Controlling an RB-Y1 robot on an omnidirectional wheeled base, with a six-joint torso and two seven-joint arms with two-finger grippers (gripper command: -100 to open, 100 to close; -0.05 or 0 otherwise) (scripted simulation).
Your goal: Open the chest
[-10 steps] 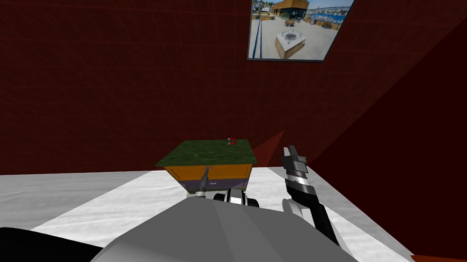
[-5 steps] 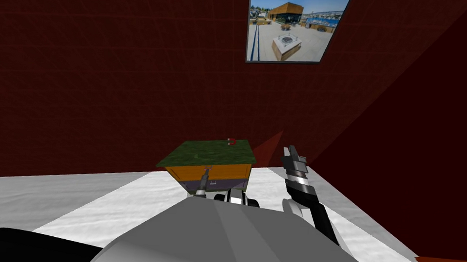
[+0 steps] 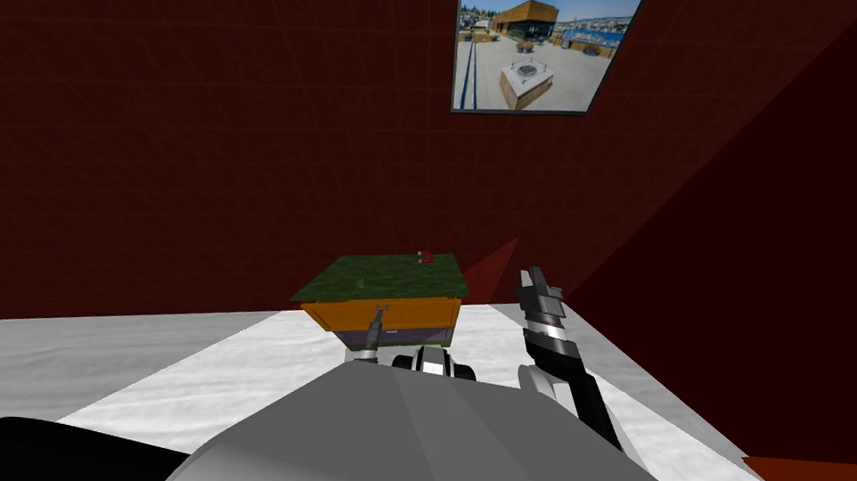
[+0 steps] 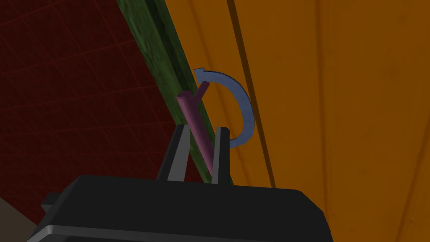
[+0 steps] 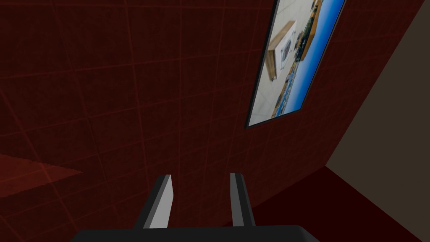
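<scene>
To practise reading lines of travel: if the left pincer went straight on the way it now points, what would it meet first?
The left pincer, shut on the purple handle, would probably meet the chest's green lid edge just behind that handle, beside the orange front; depth is unclear.

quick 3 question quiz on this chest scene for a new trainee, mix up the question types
1. Multiple choice: what is the left gripper shut on?
A) the purple handle at the lid's front edge
B) a back corner of the lid
C) nothing, it is open

2. True or false: the right gripper is open, holds nothing and is raised off to the right of the chest.

3. Fill in: the chest's lid is ___ on top, and its front is orange.

Key: 1 A; 2 true; 3 green
</scene>
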